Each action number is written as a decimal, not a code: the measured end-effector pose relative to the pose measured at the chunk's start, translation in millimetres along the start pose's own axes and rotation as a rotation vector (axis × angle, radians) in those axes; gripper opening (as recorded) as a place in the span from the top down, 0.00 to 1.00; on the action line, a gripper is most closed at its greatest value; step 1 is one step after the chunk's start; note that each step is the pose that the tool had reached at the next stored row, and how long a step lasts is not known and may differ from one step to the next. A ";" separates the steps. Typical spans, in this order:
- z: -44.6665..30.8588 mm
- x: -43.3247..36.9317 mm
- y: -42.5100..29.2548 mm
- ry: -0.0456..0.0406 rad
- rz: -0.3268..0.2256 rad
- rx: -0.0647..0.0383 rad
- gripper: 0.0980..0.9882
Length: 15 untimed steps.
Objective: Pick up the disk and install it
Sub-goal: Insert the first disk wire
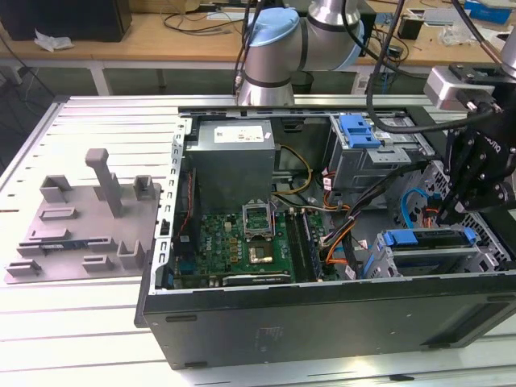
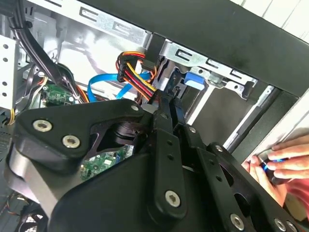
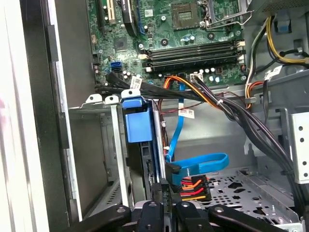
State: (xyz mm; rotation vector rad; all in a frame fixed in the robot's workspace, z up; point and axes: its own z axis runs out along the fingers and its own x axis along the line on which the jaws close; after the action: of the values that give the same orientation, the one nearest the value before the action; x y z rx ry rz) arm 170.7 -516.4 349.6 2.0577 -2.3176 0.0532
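**A:** Where is the disk?

**B:** The disk [image 1: 427, 239] sits in the grey bay [image 1: 419, 264] at the exterior view's right end of the open case [image 1: 322, 322]. Its blue frame shows along the top.

**A:** And your jaws?

**B:** My gripper [image 1: 439, 216] hangs at the disk's end. The jaws are clenched, tips nearly together by its edge. I cannot tell whether they pinch it.

**A:** What lies around?

**B:** A blue cable [image 3: 203, 162] and an orange-and-red plug [image 3: 193, 186] are just beside my tips. The board [image 1: 242, 234] lies toward the exterior view's left. In the second wrist view a person's hands hold a small dark object away from the case
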 end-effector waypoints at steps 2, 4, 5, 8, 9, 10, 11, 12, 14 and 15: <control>-0.1 1.0 0.1 -0.0082 -0.017 0.001 0.93; -0.2 1.8 0.3 -0.0111 -0.032 0.003 0.93; -0.3 2.5 0.4 -0.0113 -0.037 0.004 0.93; -1.0 4.6 0.6 -0.0118 -0.053 0.008 0.93; -1.3 5.3 0.6 -0.0119 -0.057 0.009 0.93; -1.6 6.8 0.6 -0.0124 -0.066 0.012 0.93; -1.9 7.8 0.8 -0.0129 -0.072 0.014 0.93; -1.9 8.5 0.9 -0.0134 -0.075 0.016 0.93; -2.2 10.4 1.3 -0.0148 -0.080 0.019 0.93; -2.2 11.2 1.6 -0.0156 -0.081 0.021 0.93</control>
State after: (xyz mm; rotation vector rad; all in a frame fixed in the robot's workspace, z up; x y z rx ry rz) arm 167.8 -527.2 352.4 2.1673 -2.2489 0.0591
